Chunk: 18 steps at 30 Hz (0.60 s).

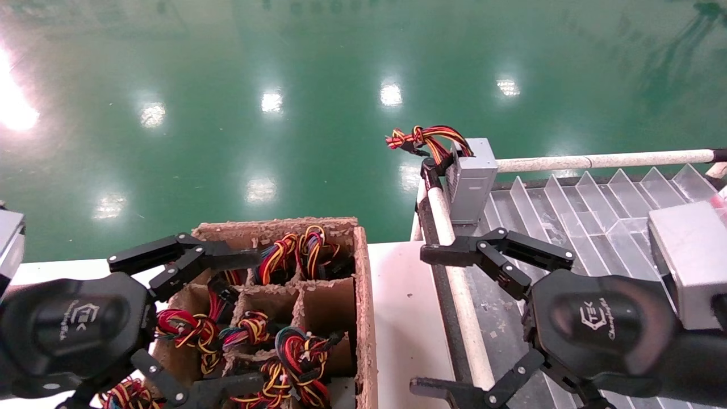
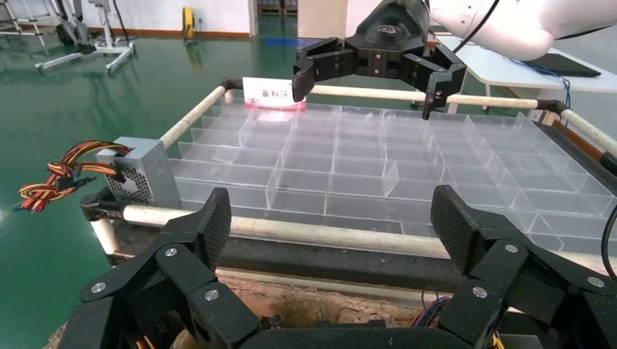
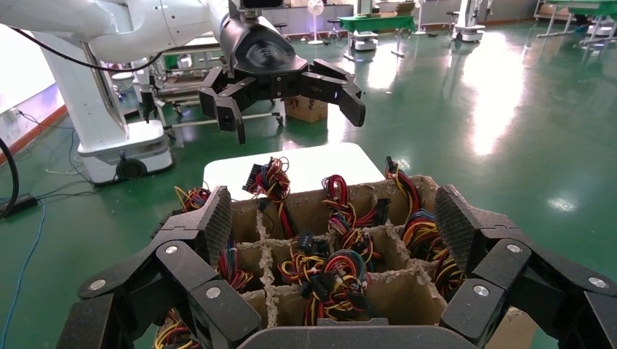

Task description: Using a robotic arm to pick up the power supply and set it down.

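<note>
Small grey sheet-metal power supply (image 1: 470, 180) upright, tray's far-left corner. Left black claw gripper (image 1: 187, 324) above cardboard box (image 1: 363, 318), fingers released; right black claw gripper (image 1: 454, 321) likewise, empty.

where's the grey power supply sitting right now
In the head view the power supply stands upright in the far left corner of the clear divider tray, against its white rail, beyond the open right gripper.

**Colours in front of you**

You see a grey power supply (image 1: 472, 180) trailing red, yellow and black wires (image 1: 423, 139), a brown cardboard box (image 1: 335, 295), black grippers with white logos, a clear tray (image 1: 596, 210), and a glossy green floor (image 1: 284, 85).
</note>
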{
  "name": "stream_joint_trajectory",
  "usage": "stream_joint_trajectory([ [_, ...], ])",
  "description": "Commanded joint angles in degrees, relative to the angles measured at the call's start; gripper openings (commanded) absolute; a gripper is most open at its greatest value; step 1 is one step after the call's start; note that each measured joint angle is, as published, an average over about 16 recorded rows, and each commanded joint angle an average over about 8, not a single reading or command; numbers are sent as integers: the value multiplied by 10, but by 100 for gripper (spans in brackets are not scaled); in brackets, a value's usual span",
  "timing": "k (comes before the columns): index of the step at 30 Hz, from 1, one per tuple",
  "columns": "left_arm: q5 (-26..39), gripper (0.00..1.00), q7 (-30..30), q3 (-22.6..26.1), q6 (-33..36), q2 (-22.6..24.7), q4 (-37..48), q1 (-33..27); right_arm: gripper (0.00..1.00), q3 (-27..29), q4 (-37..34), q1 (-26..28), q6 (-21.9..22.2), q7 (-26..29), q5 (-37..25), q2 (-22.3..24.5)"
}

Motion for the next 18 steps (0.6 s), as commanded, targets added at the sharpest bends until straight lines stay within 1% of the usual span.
stream_joint_trajectory([
  [1, 0, 100, 0, 0, 0, 0, 0, 0, 100, 0, 0, 0, 0, 0, 0, 0],
  [13, 0, 100, 0, 0, 0, 0, 0, 0, 100, 0, 0, 0, 0, 0, 0, 0],
  [18, 0, 37, 0, 0, 0, 0, 0, 0, 100, 0, 0, 0, 0, 0, 0, 0],
])
